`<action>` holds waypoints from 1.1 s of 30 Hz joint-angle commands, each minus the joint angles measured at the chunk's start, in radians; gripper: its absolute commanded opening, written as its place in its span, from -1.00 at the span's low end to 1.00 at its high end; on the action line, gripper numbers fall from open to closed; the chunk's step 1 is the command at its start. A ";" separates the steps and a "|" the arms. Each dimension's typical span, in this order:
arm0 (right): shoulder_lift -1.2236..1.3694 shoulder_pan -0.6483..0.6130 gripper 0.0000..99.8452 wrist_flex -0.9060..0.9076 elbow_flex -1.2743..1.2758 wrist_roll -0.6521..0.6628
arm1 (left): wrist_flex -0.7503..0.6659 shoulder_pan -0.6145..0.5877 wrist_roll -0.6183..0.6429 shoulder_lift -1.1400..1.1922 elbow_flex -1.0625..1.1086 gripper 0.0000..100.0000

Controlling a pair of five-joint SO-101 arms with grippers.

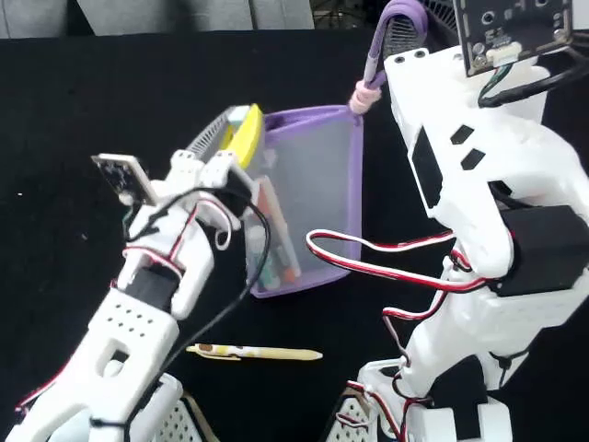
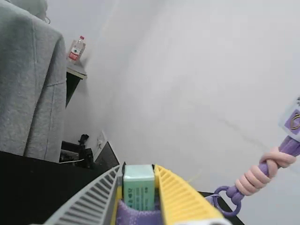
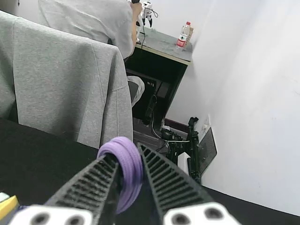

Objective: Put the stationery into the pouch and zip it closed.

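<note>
- Left hand (image 1: 236, 129) is clenched on a mint eraser (image 2: 138, 192), right at one edge of the purple mesh pouch (image 1: 313, 184).
- Right hand (image 3: 125, 155) grasps the strap loop (image 3: 129, 183), held beyond the pouch's far corner.
- I see pens (image 1: 276, 249) inside the pouch.
- One yellow pen (image 1: 253, 352) lies on the desk (image 1: 74, 110), near the pouch but apart from it.

The table (image 1: 74, 110) has a black surface. A purple mesh pouch (image 1: 313, 203) hangs above it. A yellow pen (image 1: 258, 352) lies flat on the table, near the pouch on the side toward the arm bases (image 1: 442, 410), not touching it.
</note>
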 commanded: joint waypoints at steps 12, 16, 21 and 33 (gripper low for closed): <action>-0.030 -0.017 -0.98 0.002 -0.019 -0.008 | 0.474 0.085 0.005 -0.066 -0.216 -0.61; -0.030 -0.017 -0.98 0.002 -0.019 -0.008 | 0.476 0.051 0.005 -0.069 -0.271 -0.61; -0.030 -0.015 -0.98 0.002 -0.019 -0.003 | 0.494 -0.163 0.012 -0.061 -0.398 -0.62; -0.039 -0.014 -0.98 0.021 -0.028 0.032 | 0.896 -0.542 0.084 -0.057 -0.786 -0.62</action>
